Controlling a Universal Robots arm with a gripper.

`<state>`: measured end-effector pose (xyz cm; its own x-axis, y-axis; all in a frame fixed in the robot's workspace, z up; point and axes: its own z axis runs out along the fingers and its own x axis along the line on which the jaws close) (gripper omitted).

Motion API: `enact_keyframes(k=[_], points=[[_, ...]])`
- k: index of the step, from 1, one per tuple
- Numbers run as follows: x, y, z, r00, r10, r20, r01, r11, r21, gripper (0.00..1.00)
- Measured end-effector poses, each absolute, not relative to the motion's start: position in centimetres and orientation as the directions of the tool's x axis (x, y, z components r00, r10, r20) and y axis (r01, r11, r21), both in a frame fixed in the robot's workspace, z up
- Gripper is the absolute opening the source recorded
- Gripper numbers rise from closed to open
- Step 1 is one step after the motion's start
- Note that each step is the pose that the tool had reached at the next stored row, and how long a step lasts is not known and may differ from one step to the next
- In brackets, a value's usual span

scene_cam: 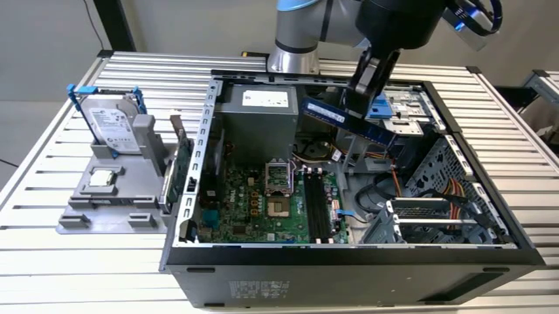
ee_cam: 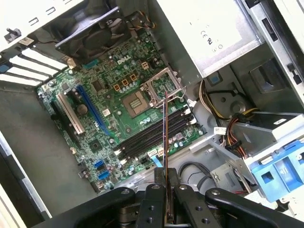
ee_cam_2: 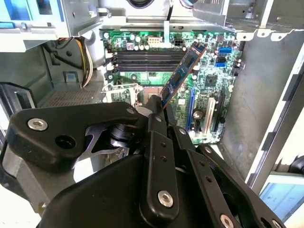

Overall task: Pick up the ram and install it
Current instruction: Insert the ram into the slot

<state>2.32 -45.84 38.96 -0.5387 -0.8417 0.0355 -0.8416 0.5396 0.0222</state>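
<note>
I've got the pincer (scene_cam: 365, 88) clamped on the ram (scene_cam: 349, 122), fingers (ee_cam: 154, 209) closed near the middle of the stick. In the exterior view the ram hangs tilted in the air above the open PC case (scene_cam: 349, 261), over the case's upper middle, near the blue drive cage (scene_cam: 384, 108) and just to the right of the grey power supply (scene_cam: 258, 114). It's clear of the motherboard (scene_cam: 262, 203), not seated in anything.

In the second wrist view the ram (ee_cam_2: 183, 73) sticks out from betw the black fingers (ee_cam_2: 156, 142), slanted, w/ the motherboard (ee_cam_2: 209, 80) well behind it. The 4 black memory slots (ee_cam_2: 147, 59) lie past its tip and all look bare.

In the first wrist view I see the ram (ee_cam: 165, 142) edge-on, a thin line running up from the pincer (ee_cam: 166, 199) across the memory slots (ee_cam: 152, 135) toward the CPU socket (ee_cam: 137, 102). Its line crosses the slots at an angle. A black fan (ee_cam: 92, 31) sits at the far corner of the board, and the blue drive cage (ee_cam: 282, 171) is off to the side.

Outside the case, on the slatted surface (scene_cam: 88, 261) at the exterior view's left, a grey stand (scene_cam: 114, 196) holds a silver hard drive (scene_cam: 114, 127) in a blue frame, standing upright. A green card (scene_cam: 179, 170) stands on edge betw that stand and the case wall.
</note>
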Motion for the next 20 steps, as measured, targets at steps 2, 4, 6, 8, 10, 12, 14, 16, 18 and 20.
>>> enact_keyframes(k=[2, 4, 6, 8, 10, 12, 14, 16, 18, 20], points=[[2.32, -45.84, 38.96, -0.549, -0.835, 0.035, -0.835, 0.55, 0.022, 0.0], [2.32, -45.84, 38.95, -0.56, -0.828, 0.035, -0.828, 0.56, 0.022, 0.0], [2.32, -45.84, 38.95, -0.57, -0.821, 0.035, -0.821, 0.571, 0.022, 0.0], [2.32, -45.84, 38.95, -0.58, -0.814, 0.035, -0.813, 0.581, 0.022, 0.0], [2.32, -45.84, 38.95, -0.591, -0.806, 0.036, -0.806, 0.592, 0.022, 0.0], [2.32, -45.84, 38.95, -0.601, -0.798, 0.036, -0.798, 0.602, 0.022, 0.0], [2.32, -45.84, 38.95, -0.612, -0.79, 0.036, -0.79, 0.613, 0.022, 0.0], [2.32, -45.84, 38.95, -0.622, -0.782, 0.035, -0.782, 0.623, 0.022, 0.0], [2.32, -45.84, 38.95, -0.632, -0.774, 0.036, -0.774, 0.633, 0.022, 0.0], [2.32, -45.84, 38.95, -0.642, -0.766, 0.036, -0.765, 0.643, 0.022, 0.0]])
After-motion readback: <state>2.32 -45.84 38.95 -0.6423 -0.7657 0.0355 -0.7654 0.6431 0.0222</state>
